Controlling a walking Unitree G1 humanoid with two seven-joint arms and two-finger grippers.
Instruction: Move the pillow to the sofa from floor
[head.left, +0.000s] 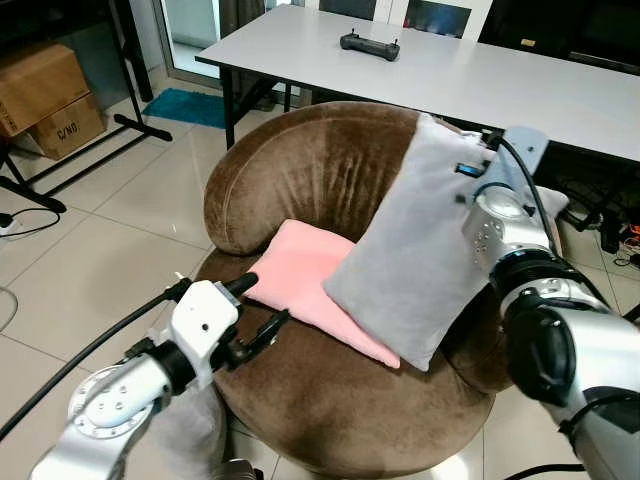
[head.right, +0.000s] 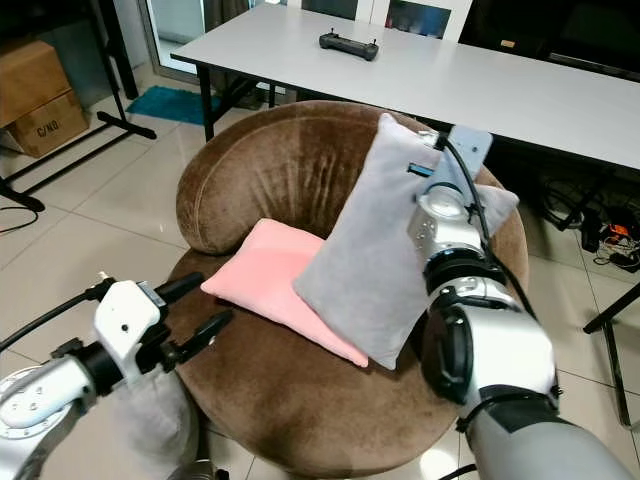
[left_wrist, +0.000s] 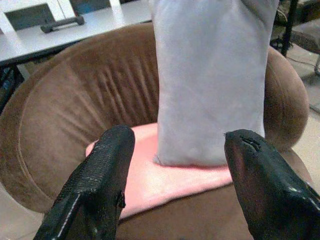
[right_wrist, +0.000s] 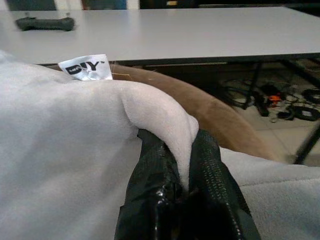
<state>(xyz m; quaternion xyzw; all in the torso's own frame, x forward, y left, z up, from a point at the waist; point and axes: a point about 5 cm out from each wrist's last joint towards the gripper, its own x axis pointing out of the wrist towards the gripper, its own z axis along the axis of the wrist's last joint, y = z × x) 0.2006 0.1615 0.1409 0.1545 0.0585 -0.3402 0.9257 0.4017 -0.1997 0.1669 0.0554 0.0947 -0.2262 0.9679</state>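
Note:
A large grey pillow (head.left: 410, 260) stands tilted on the round brown sofa (head.left: 300, 170), leaning against its back on the right side. Its lower corner rests on a pink pillow (head.left: 300, 270) that lies flat on the seat. My right gripper (right_wrist: 182, 150) is shut on the grey pillow's (right_wrist: 60, 150) upper edge, fabric pinched between the fingers beside a white label (right_wrist: 87, 67). My left gripper (head.left: 262, 305) hovers open at the seat's front left edge, facing the pink pillow (left_wrist: 165, 175), with nothing in it.
Behind the sofa stands a white table (head.left: 450, 70) with a black controller (head.left: 369, 44) on it. Cardboard boxes (head.left: 45, 95) and a black stand's legs (head.left: 90, 150) are at the far left, a teal mat (head.left: 190, 105) beyond. Cables (head.left: 620, 235) lie on the floor at right.

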